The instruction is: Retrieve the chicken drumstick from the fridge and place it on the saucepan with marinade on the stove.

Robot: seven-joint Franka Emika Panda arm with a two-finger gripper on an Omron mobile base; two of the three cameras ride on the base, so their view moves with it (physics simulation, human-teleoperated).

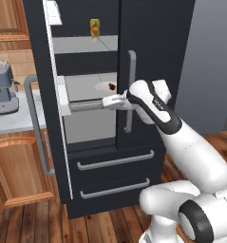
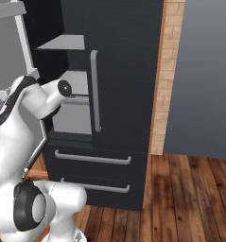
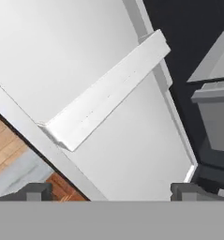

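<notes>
Retrieval step: fridge door open, end effector spread wide and empty. Chicken drumstick lies on the middle shelf, frame centre. Next: draw back, then grasp it.

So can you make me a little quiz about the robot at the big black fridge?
1. True or false: the left door of the tall black fridge is open.
2. What does the tiny reddish-brown chicken drumstick lie on? A) round white plate B) bottom drawer C) floor
3. Fill in: the robot's pincer is ____.

Key: 1 true. 2 A: it lies on the round white plate on a grey shelf inside the fridge. 3 open, holding nothing.
</notes>
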